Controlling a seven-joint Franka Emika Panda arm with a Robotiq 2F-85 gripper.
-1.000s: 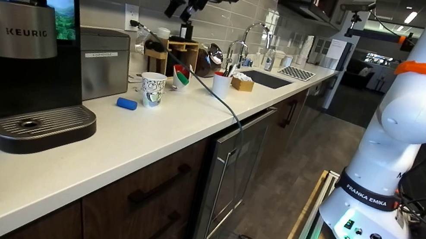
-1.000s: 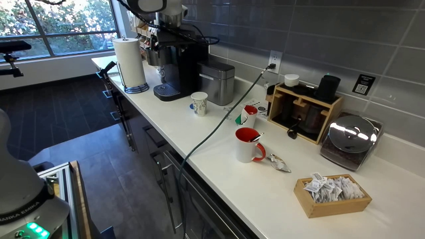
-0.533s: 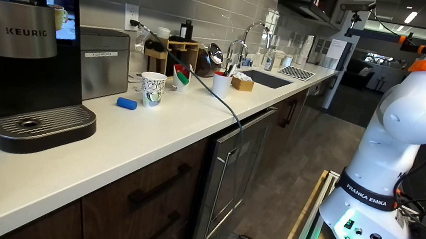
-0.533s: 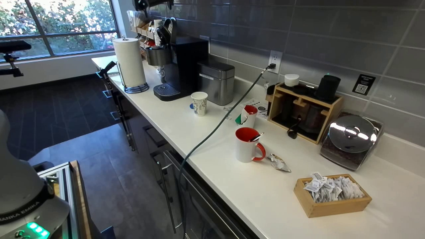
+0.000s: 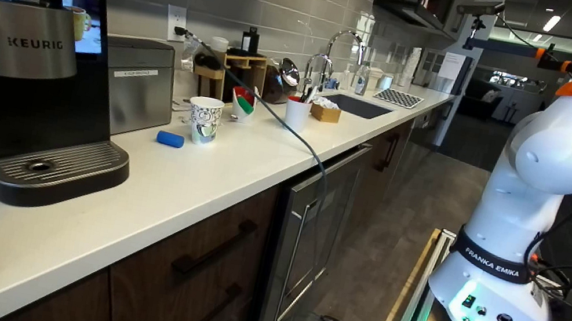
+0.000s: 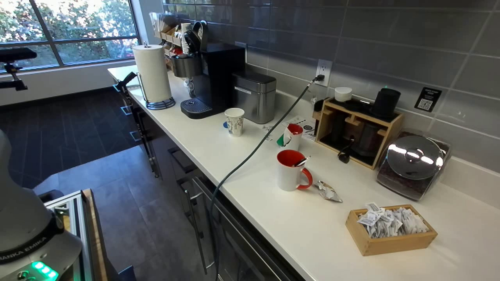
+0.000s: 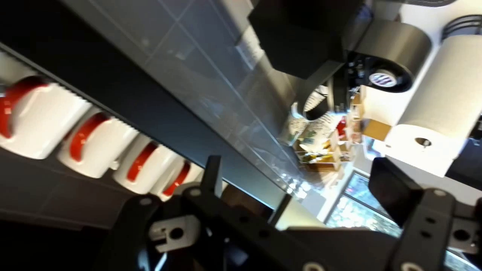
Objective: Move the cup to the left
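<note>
The cup (image 5: 204, 121) is a small white paper cup with a printed pattern on its side. It stands upright on the white counter in both exterior views (image 6: 234, 122), beside a small blue cylinder (image 5: 170, 139). My gripper (image 7: 299, 176) shows only in the wrist view, its fingers (image 7: 214, 174) spread wide with nothing between them. The gripper is out of view in both exterior views. The cup does not show in the wrist view.
The coffee machine (image 5: 41, 47) and a steel bin (image 5: 139, 84) stand by the cup. A paper towel roll (image 6: 152, 74), a red-lined mug (image 6: 289, 171) and a cable (image 6: 258, 146) are on the counter. A shelf with white mugs (image 7: 99, 143) is close to the gripper.
The gripper, seen above the counter one second ago, has moved up out of both exterior views. The arm's upper part has leaned back to the right. The cup has not moved.
</note>
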